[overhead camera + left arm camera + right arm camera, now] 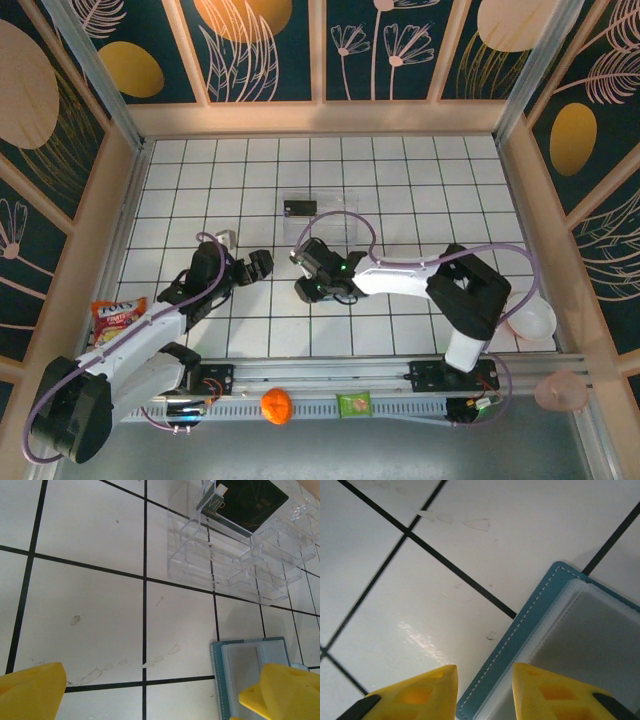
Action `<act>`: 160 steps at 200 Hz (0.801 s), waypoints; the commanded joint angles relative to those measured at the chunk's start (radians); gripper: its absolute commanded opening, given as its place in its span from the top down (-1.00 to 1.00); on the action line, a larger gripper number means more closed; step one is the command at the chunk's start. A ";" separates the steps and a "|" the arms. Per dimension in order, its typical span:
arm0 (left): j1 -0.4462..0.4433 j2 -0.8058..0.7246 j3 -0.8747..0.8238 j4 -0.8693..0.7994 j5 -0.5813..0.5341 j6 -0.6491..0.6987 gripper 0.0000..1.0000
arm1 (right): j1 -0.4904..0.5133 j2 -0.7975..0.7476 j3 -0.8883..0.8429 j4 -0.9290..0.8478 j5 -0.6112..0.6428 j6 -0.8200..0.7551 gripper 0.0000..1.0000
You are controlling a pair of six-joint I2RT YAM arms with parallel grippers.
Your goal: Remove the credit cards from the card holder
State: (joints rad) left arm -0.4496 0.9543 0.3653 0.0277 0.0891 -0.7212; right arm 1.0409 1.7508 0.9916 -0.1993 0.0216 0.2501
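Note:
The teal card holder (530, 625) lies open on the tiles, its greyish inner panel (590, 645) facing up. My right gripper (482, 695) is closing and straddles its stitched left edge, with one yellow finger over the tile and the other over the panel. In the top view the right gripper (303, 272) covers the holder. My left gripper (155, 695) is wide open just left of the holder (250, 680), and one fingertip (282, 690) overlaps its corner. One black credit card (245, 502) rests in the clear tray (235, 565) beyond.
The clear tray (330, 215) sits just behind both grippers. A snack packet (120, 318) lies at the left wall. An orange (277, 405) and a green packet (353, 405) sit on the front rail. A white bowl (530, 320) stands at the right.

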 commanded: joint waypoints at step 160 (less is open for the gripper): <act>-0.003 0.097 0.001 0.139 0.144 -0.016 -0.80 | 0.018 0.022 -0.029 -0.031 0.093 0.020 0.80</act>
State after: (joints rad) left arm -0.4496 1.0397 0.3645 0.1211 0.1921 -0.7280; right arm 1.0492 1.7554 0.9886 -0.2337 0.1226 0.2607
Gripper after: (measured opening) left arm 0.910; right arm 0.154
